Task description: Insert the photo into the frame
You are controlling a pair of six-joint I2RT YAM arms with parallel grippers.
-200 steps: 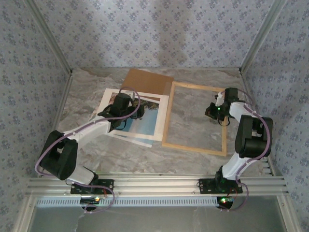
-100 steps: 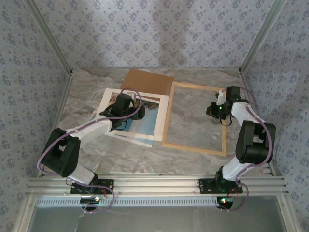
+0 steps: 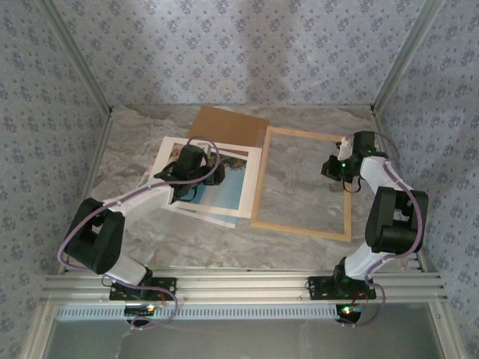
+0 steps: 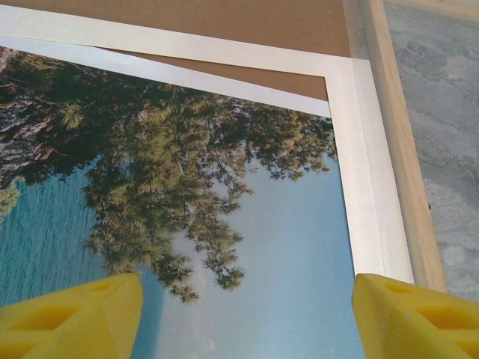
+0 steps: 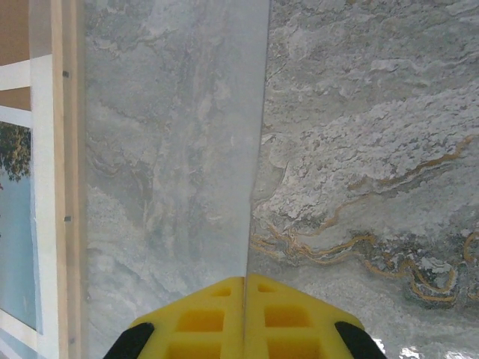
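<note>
Top view. The left gripper (image 3: pixel 203 173) hangs over the photo (image 3: pixel 228 187), which lies on the table (image 3: pixel 209 250) left of the frame (image 3: pixel 299 230), on top of a brown backing board (image 3: pixel 228 123). The photo's right edge is just beside the frame's left rail. The right gripper (image 3: pixel 334 169) sits within the frame's opening, near the right rail. How either tool's fingers stand we cannot tell from here. The frame is the only holder present: between its rails we see marble, no print.

Left wrist. Yellow fingertips (image 4: pixel 75 314) spread wide, low over the photo (image 4: pixel 224 187), its sky and treetops, with nothing between them. A white mat border (image 4: pixel 150 37) runs past the print's far edge. Brown board shows between the two white strips, so the print lies skewed under the mat. The frame (image 4: pixel 397 149) runs down the right side.

Right wrist. The right gripper (image 5: pixel 245 318) has its fingers pressed together. A faint straight line runs up from their seam, and the marble between it and the frame (image 5: pixel 66 149) looks paler, perhaps a clear pane. Whether its edge is pinched we cannot tell.

Our reading: picking up the photo is the step in hand, nothing loaded yet. Next the left tool must catch a thin flat sheet at an edge without dragging the mat, then carry it across the rail and lay it square inside
</note>
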